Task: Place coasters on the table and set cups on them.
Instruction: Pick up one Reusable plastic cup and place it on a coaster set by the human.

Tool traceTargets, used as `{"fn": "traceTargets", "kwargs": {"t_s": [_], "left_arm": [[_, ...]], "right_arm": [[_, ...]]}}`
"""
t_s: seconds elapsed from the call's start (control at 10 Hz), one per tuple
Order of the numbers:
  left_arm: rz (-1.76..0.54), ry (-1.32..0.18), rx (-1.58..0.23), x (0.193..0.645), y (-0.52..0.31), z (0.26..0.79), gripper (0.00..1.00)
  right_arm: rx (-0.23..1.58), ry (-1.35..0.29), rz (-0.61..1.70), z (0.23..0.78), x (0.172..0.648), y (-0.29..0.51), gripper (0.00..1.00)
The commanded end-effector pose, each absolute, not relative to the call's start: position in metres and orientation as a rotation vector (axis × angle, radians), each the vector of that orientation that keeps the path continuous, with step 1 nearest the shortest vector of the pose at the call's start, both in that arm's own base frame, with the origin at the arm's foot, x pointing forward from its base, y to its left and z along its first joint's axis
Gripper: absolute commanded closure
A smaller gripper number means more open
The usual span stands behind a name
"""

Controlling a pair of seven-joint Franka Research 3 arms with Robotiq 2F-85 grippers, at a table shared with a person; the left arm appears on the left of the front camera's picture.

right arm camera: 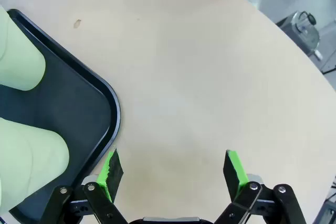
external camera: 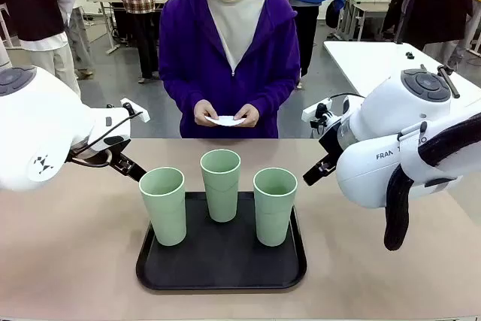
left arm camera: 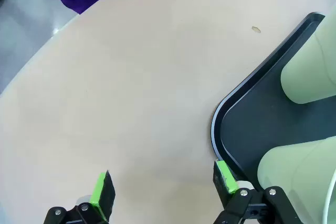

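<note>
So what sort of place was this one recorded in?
Most likely a shared robotics lab or workshop: white robot arms flank a tan table with a black tray of green cups, and behind the person stand a white table and several other people.

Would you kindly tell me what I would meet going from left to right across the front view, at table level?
left arm → left cup → middle cup → right cup → right arm
</note>
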State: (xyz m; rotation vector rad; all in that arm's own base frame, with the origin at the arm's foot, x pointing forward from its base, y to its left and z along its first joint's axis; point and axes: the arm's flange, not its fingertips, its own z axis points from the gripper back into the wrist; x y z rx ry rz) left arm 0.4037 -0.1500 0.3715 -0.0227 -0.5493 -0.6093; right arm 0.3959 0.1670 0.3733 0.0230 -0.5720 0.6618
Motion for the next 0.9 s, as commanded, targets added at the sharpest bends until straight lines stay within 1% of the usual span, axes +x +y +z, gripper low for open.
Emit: {"fn": "traceTargets", "kwargs": {"t_s": [0.0, 0.8], "left_arm": [[-0.61, -0.549, -0.023, 0.4037, -0.15, 0.3715, 0.0], [-0.61, -0.549, -0.023, 0.4037, -0.15, 0.3715, 0.0]], "right_arm": [[0.023, -0.572, 0.662, 0.3733, 0.3959, 0.167, 0.0], [0.023, -0.572, 0.662, 0.3733, 0.3959, 0.167, 0.0]]}}
